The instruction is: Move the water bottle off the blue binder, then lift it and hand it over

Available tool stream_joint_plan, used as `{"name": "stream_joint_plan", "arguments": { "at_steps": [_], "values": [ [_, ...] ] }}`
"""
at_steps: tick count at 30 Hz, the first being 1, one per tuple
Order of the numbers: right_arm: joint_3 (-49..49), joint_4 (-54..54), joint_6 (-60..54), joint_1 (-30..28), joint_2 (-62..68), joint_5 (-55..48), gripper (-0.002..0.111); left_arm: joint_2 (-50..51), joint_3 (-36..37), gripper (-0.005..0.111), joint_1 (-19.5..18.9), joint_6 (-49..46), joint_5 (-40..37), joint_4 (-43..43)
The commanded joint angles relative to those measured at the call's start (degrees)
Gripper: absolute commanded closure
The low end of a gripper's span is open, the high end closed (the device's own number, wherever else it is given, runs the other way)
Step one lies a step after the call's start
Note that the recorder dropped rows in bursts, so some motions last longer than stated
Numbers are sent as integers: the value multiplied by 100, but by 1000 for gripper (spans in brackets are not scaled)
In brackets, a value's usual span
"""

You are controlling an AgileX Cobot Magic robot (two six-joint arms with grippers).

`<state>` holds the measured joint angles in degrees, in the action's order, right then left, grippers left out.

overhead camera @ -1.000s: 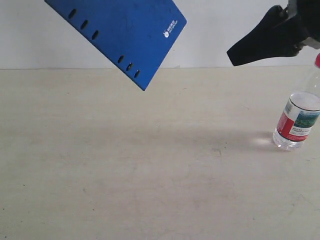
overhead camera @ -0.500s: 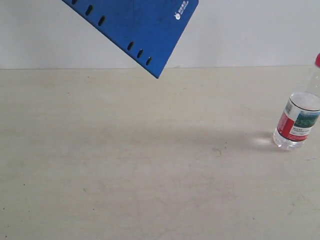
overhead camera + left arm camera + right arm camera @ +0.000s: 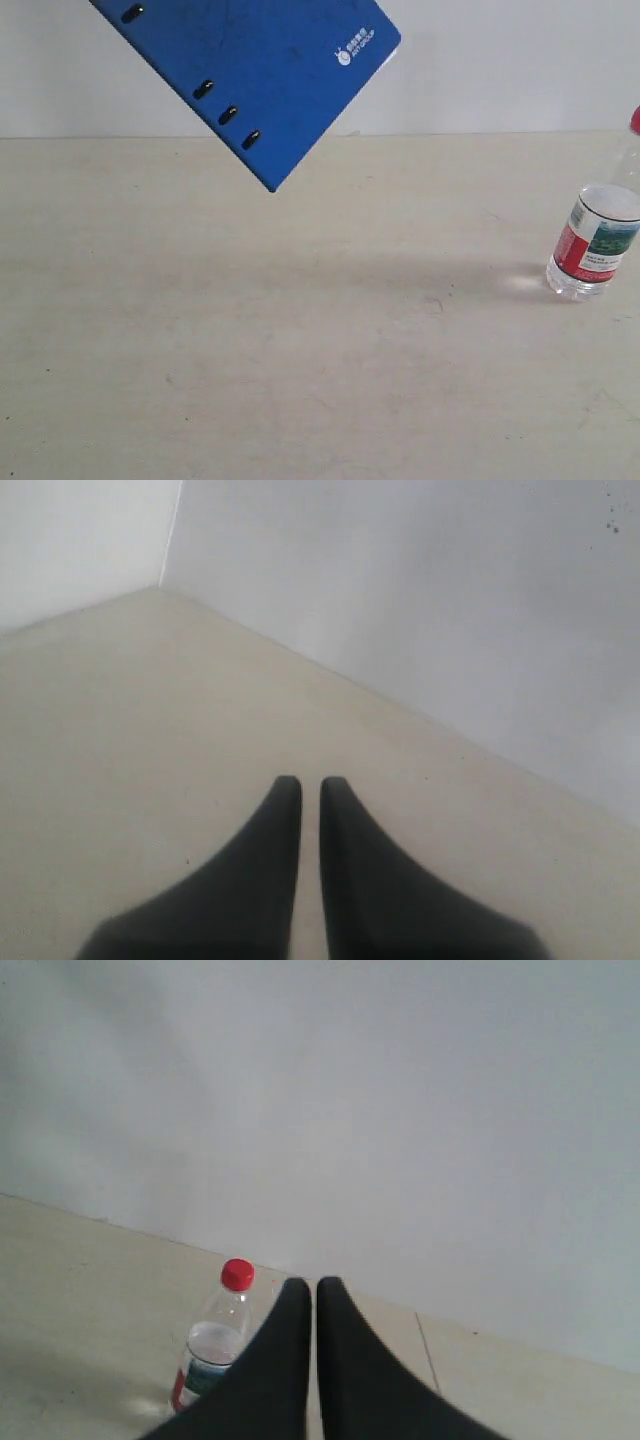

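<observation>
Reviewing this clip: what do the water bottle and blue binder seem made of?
The water bottle looks like thin clear plastic: see-through glossy walls, red cap, printed wrap label. The blue binder looks like stiff plastic or coated board, matte with faint scuffs; which, I cannot tell.

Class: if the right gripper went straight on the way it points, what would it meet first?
Probably the white wall; the right gripper points past the water bottle, though depth is unclear.
</observation>
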<state>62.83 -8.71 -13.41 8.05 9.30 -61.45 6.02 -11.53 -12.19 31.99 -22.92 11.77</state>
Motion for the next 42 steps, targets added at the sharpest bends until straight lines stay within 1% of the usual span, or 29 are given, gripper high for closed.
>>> {"name": "stream_joint_plan", "arguments": {
  "at_steps": [1,2,3,4,6,8,10,12,14,16,19,21,23,25,27,30,33,34,37,40,42],
  "values": [
    [-305,329,389,-7,-567,-58,108,79,1153,100,-19,989,653,-51],
    [-305,352,461,-7,-632,-39,108,95,1153,100,-19,1106,627,-107],
    [-283,380,542,-7,-733,-25,108,95,1153,100,-19,973,857,46],
    [-285,380,555,-7,-790,-25,108,95,1153,100,-19,356,1050,344],
    [-285,380,530,-7,-802,-43,108,95,1153,100,-19,-227,1255,521],
    [-285,380,530,-7,-802,-125,108,95,1153,100,-19,-202,1271,521],
    [-323,380,552,-7,-802,-472,108,95,1153,100,-19,-173,1309,459],
    [-498,419,711,-7,-802,-747,108,95,1153,100,-19,-15,1283,163],
    [-932,552,1034,-7,-802,-721,108,95,1153,100,-19,175,1257,-234],
    [-1493,832,1151,-7,-802,-310,108,95,1153,100,17,227,1274,-346],
    [-2257,1361,1071,-7,-802,761,108,-26,1153,100,292,467,1312,-346],
    [-2708,1609,1071,-7,-802,1646,108,-122,1153,100,620,467,1295,-346],
    [-3210,1684,1042,-7,-802,2601,108,-260,1153,100,1123,467,1258,-346],
    [-3514,1673,989,-7,-802,2944,108,-328,1153,100,1323,443,1258,-331],
    [-3827,1673,989,-7,-802,3236,108,-353,1153,100,1380,443,1258,-254],
    [-4506,1673,1002,-7,-802,3984,108,-366,1153,100,1380,443,1258,-89],
    [-5355,1673,1002,-7,-802,5310,108,-366,1153,100,1380,443,1258,28],
    [-5606,1673,1002,-7,-802,5478,108,-366,1153,100,1380,443,1258,28],
    [-6006,1632,980,-7,-802,5520,108,-366,1153,100,1380,443,1258,28],
    [-6057,1701,1171,-7,-802,5554,108,-366,1153,100,1380,443,1258,28],
    [-6057,1731,1503,-7,-802,5626,108,-366,1153,100,1380,443,1258,28]
  ]
}}
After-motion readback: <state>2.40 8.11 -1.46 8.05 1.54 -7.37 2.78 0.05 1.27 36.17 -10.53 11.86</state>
